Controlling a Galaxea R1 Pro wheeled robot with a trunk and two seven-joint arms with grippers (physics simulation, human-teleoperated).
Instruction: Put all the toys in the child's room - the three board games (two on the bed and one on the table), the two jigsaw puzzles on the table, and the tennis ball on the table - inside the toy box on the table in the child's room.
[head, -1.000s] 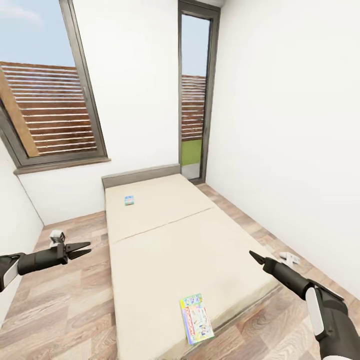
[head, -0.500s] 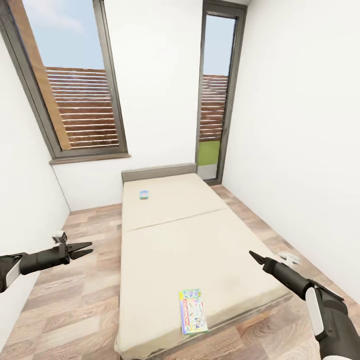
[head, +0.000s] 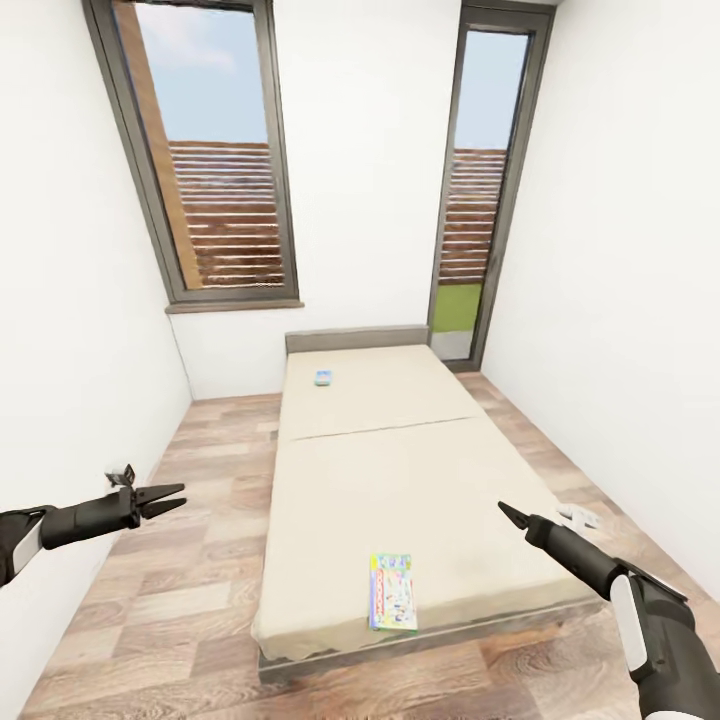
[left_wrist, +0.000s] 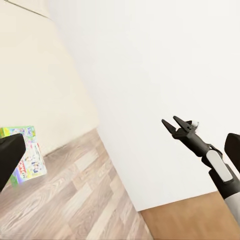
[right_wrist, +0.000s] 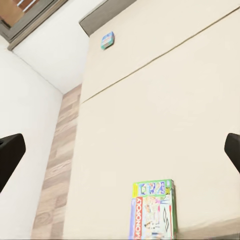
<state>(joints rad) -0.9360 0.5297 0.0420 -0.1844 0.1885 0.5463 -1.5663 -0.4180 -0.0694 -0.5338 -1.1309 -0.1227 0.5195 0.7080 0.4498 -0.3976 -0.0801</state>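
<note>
Currently both grippers, left (head: 165, 497) and right (head: 508, 514), hang empty at lower frame, jaws apart, ready to grab. Monopoly box (head: 392, 591) lies flat lower centre on bed (head: 400, 470); blue box (head: 323, 378) at centre, near headboard.

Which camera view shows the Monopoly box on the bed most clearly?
The right wrist view: the Monopoly box is large and its title readable. The head view shows it small near the foot of the bed. The left wrist view shows it partly hidden.
</note>
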